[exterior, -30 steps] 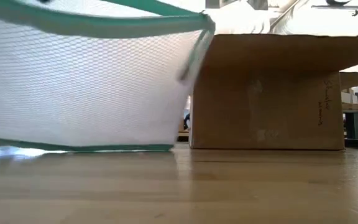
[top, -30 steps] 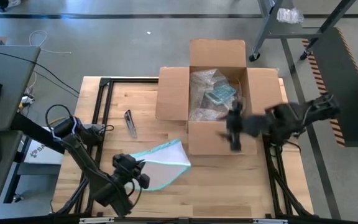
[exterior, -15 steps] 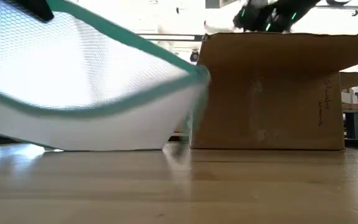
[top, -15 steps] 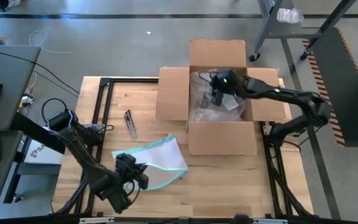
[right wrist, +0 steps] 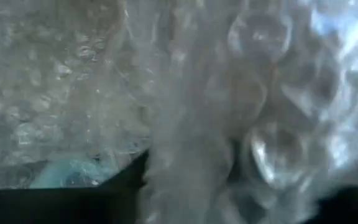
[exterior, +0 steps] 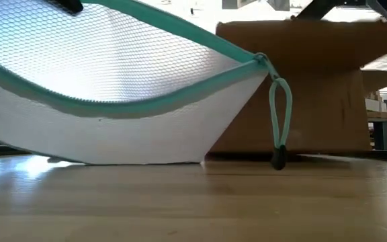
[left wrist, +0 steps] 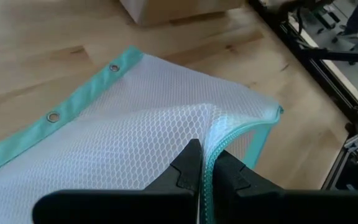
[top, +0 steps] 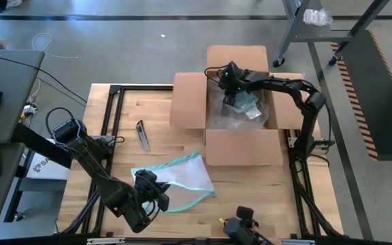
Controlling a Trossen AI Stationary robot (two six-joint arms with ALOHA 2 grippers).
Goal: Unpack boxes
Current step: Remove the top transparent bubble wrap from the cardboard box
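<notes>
The brown cardboard box (top: pixel 242 148) stands open at the table's far right, flaps spread; it also shows in the low view (exterior: pixel 328 81). Clear bubble wrap (top: pixel 231 114) and a teal item (top: pixel 245 106) lie inside. My right gripper (top: pixel 229 87) reaches into the box's far part, and bubble wrap (right wrist: pixel 216 93) fills its wrist view. My left gripper (top: pixel 154 195) is near the table's near edge, shut on the white mesh pouch with a teal edge (top: pixel 182 178). The pouch's zipper pull (exterior: pixel 278 121) hangs from its corner. My left gripper pinches the pouch's teal zipper edge (left wrist: pixel 209 158) between its two fingers (left wrist: pixel 190 167), which lie along that edge. The held edge is raised and arched (exterior: pixel 146 27). The pouch's lower part rests on the table (exterior: pixel 113 160).
A small dark knife-like tool (top: pixel 141 135) lies on the wood left of the box. A black and yellow device (top: pixel 240 221) sits at the table's near edge. Bare table (top: pixel 155 109) lies left of the box. A desk with a keyboard stands off the table's left side.
My right arm swung from the box's near right corner down into its far part. My left gripper shifted slightly toward the near edge and right, carrying the pouch's held edge; the pouch's zipper corner moved toward the box, and its pull now hangs free.
</notes>
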